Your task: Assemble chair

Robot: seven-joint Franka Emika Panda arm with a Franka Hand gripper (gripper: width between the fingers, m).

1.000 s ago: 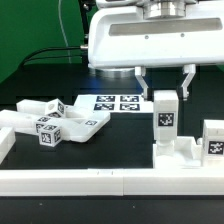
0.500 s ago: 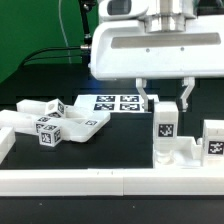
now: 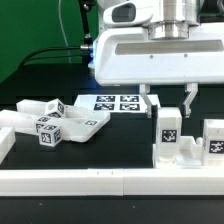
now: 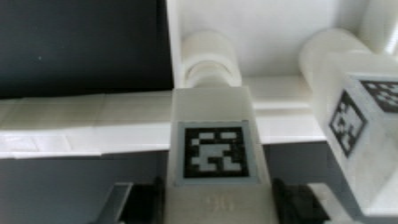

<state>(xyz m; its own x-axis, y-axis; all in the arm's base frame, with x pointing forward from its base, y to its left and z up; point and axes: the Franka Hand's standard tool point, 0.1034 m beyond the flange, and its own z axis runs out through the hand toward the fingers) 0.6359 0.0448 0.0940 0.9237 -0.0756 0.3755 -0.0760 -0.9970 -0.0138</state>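
Your tool (image 3: 167, 106) is closed on the upright tagged chair piece (image 3: 168, 130).
If you lower it off-centre, one side touches first and could tilt it toward the neighbouring piece (image 3: 213, 140) standing just beside it on the white base part.

The gripper (image 3: 168, 110) has a broad white housing (image 3: 150, 55) — boxy, smooth, with rounded corners. A blue glow (image 3: 91, 55) shows at its edge on the exterior view's left. Above it is a grey metallic wrist flange (image 3: 170, 12), beside a rounded white link (image 3: 118, 12) with a dark round spot. The two slim fingers (image 3: 146, 100) are dark-edged with paler faces — in the wrist view they are only blurred dark strips (image 4: 125, 203).
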